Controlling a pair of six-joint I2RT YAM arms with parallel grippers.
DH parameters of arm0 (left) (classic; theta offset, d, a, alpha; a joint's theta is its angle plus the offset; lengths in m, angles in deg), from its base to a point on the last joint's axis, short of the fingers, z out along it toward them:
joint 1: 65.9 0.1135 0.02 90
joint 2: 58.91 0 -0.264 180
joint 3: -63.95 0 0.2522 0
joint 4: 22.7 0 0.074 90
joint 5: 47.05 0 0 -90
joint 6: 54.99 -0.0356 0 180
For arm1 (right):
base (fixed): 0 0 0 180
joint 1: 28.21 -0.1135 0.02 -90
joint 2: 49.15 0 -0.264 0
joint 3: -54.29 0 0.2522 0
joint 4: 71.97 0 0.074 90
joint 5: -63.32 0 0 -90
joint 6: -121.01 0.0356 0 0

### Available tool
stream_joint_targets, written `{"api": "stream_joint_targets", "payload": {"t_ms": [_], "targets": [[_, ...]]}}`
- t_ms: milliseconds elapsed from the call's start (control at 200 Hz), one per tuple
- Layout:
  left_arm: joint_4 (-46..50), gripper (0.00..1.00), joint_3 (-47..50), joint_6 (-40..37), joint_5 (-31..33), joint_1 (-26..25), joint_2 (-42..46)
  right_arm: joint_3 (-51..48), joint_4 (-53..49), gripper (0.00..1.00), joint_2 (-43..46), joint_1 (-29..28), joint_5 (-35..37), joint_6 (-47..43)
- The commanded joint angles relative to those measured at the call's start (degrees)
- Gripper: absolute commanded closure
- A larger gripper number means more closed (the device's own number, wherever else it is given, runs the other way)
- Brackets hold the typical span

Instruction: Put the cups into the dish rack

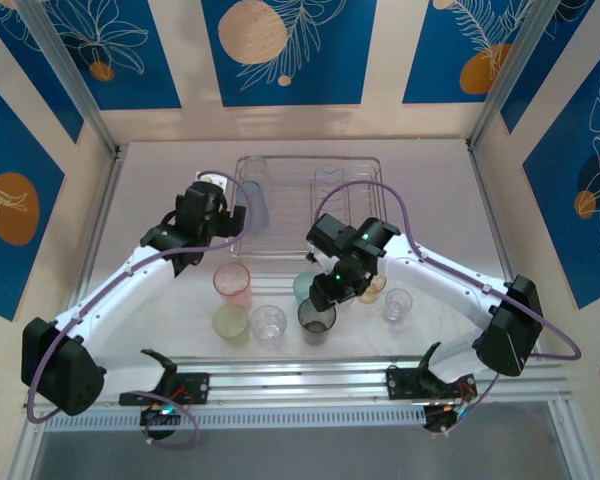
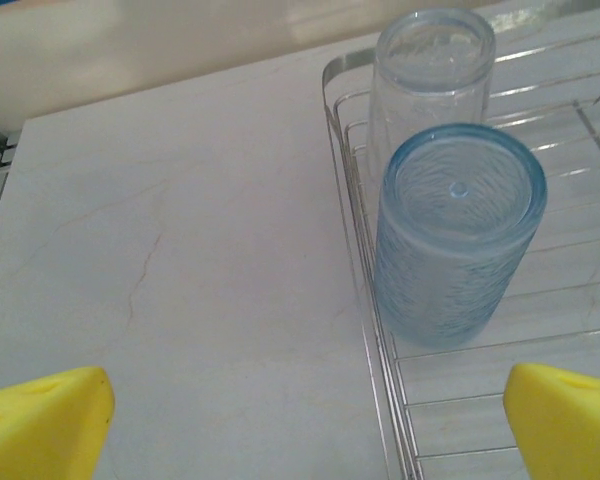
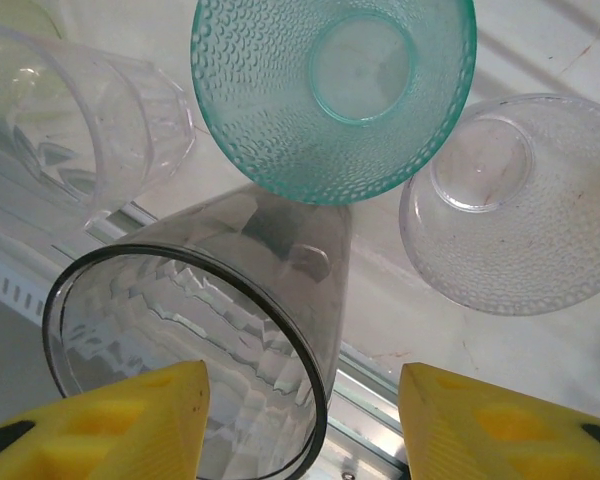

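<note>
Right claw (image 3: 302,385), half open and empty, seemingly straddles the rim of the smoky grey cup (image 3: 180,300).

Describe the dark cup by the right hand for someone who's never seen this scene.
Find the wire dish rack on the table; cups stand in front of it. In the row farthest from the rack, the smoky grey cup sits at the right hand. It is the only dark one: the clear cup on its left and the teal cup behind it are pale.
</note>
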Motion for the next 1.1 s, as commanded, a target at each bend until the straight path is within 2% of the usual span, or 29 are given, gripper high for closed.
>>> {"api": "stream_joint_targets", "payload": {"t_ms": [0, 300, 410, 500, 610, 720, 785, 861, 931, 991, 1051, 1096], "targets": [[-2.1, 0.0, 0.4, 1.4, -1.8, 0.2, 1.7, 0.4, -1.8, 0.51, -1.4, -0.8, -0.6, -0.4], [-2.6, 0.0, 1.2, 3.0, -5.2, 0.4, 2.4, 0.6, -2.5, 0.64, -5.4, -2.3, 1.3, 0.3], [-2.4, 0.0, 1.4, 3.6, -6.0, 0.4, 2.7, 1.1, -3.3, 0.81, -5.8, -2.4, 1.6, 0.3], [-2.4, 0.0, 1.6, 4.0, -6.6, 0.5, 3.3, 2.3, -5.1, 1.0, -4.9, -2.9, 2.0, 0.7], [-3.2, 0.0, 2.1, 4.2, -8.8, 0.7, 4.4, 3.5, -7.7, 1.0, -0.9, -3.2, 1.6, 1.2], [-5.5, 0.0, 2.9, 3.5, -15.7, 0.7, 6.1, 4.3, -9.4, 1.0, 6.4, -2.7, 0.8, 1.4], [-9.1, 0.0, 4.3, 2.9, -22.1, 0.7, 7.8, 4.9, -9.8, 1.0, 11.7, -1.1, -0.6, 1.0], [-14.8, 0.0, 6.5, 2.0, -31.5, 0.7, 9.8, 5.9, -8.8, 1.0, 18.2, 3.5, -3.9, -0.2], [-22.1, 0.0, 9.3, 0.8, -45.1, 0.6, 11.6, 7.6, -6.8, 1.0, 23.6, 11.3, -9.2, -2.1], [-31.4, 0.0, 12.9, 0.9, -55.9, 0.0, 13.2, 9.1, -3.8, 1.0, 26.9, 20.9, -16.6, -3.9], [-40.8, 0.0, 16.4, 2.1, -62.3, -0.7, 14.2, 10.6, -1.0, 1.0, 28.2, 29.9, -25.1, -5.0], [-44.1, 0.0, 17.4, 3.1, -65.0, -1.1, 14.5, 11.6, 1.0, 1.0, 27.8, 36.2, -32.1, -5.1]]}}
